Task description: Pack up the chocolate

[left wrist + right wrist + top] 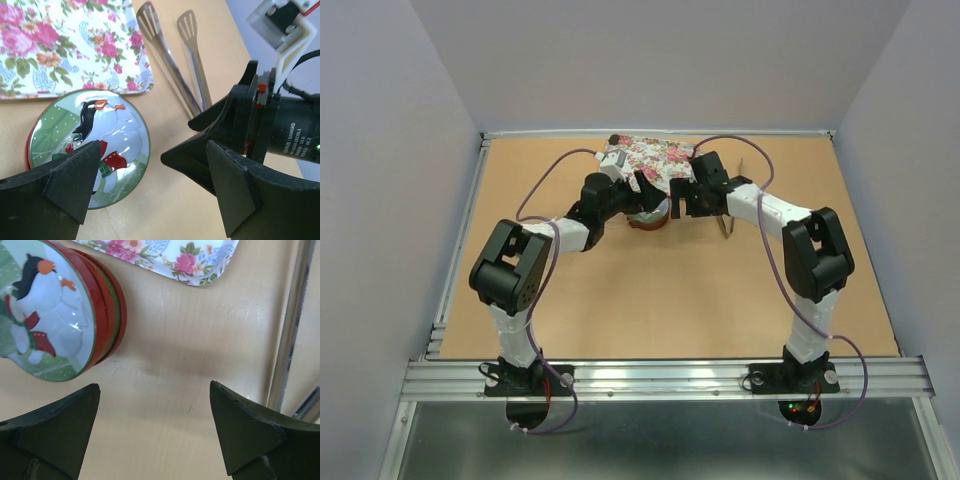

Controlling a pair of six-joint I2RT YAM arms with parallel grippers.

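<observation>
No chocolate pieces show in any view. The round red tin sits closed under its penguin lid, just in front of the flowered tray. The tin also shows in the right wrist view and in the top view. My left gripper is open and empty, hovering above the tin's right edge and the bare table. My right gripper is open and empty over bare table just right of the tin. Both grippers meet at the tin, the left and the right.
The metal tongs lie on the table right of the tray and show in the right wrist view and the top view. The right arm's black wrist is close beside my left gripper. The tray's top is bare but for a dark round thing at its back left corner.
</observation>
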